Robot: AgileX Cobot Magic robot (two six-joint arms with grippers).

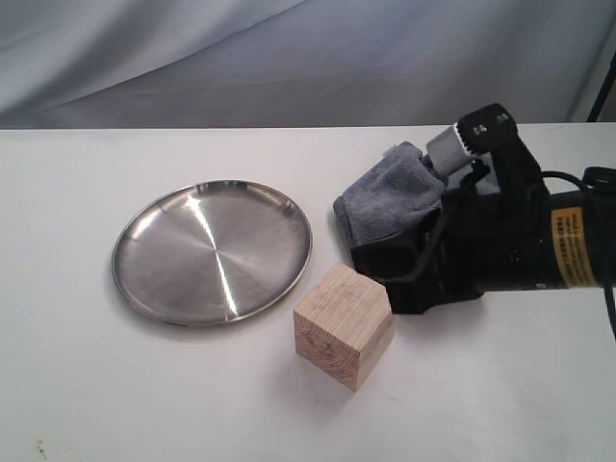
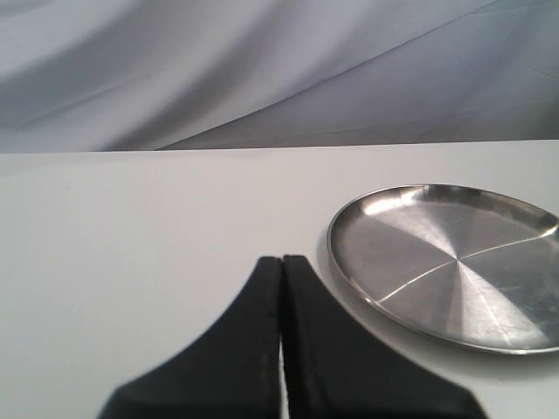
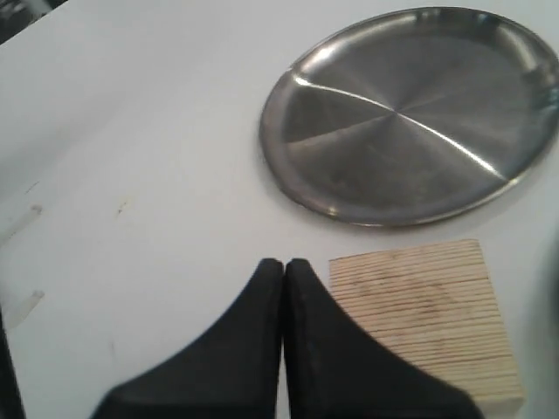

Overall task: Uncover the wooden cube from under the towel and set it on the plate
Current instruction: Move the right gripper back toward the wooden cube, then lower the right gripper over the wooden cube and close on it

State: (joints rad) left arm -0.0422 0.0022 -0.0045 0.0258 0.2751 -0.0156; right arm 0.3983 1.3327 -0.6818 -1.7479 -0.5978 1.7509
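Wooden cube [image 1: 343, 325]: uncovered, standing on the white table [image 1: 96, 385] just beside the plate [image 1: 212, 252], outside its rim. Plate: round, shiny metal, its face bare throughout. Towel [image 1: 390, 192]: bunched behind the cube, partly under the right arm. Right gripper [image 3: 284, 264]: jaws pressed together on nothing, tips just beside the cube. Left gripper [image 2: 281, 260]: jaws together, well away from the plate

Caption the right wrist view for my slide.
Shut right gripper beside the bare wooden cube, with the empty plate beyond.
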